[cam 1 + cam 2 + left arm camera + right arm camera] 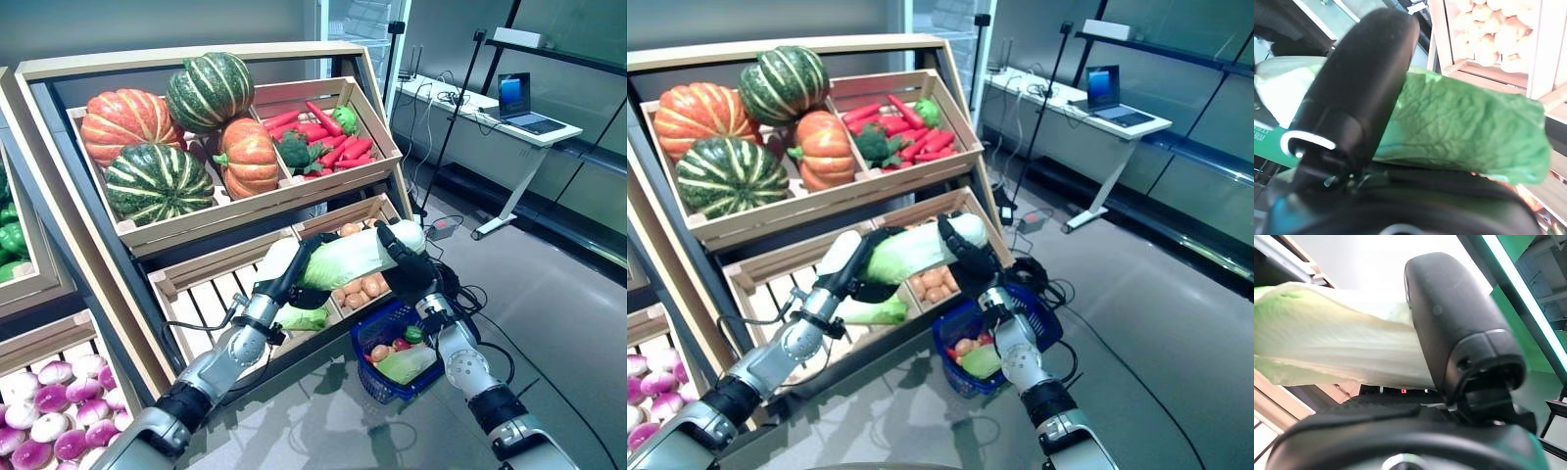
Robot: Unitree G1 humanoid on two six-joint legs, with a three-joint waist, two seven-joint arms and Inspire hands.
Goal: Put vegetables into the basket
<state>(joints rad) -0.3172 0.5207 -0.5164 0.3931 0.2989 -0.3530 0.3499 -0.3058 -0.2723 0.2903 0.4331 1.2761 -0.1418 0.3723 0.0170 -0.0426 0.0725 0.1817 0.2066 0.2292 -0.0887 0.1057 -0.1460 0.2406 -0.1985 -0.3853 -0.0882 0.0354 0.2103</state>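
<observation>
Evidently, both the left robot hand [290,277] and right robot hand [404,257] were clamped on the cabbage [348,258], held aloft over the front of the lower shelf crates. Judged sound practice: release the left hand first, then lower it with the right, leaf end first, to avoid crushing the produce already inside.

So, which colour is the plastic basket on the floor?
The plastic basket is blue, a wire-mesh style, clearest in the left eye view.

Both arms stretched forward, raised about same height. Left hand [281,271] curled round leafy end of cabbage [348,257], thumb over top. Right hand [407,262] wrapped on pale stem end, wrist bent up, forearm near vertical.
</observation>
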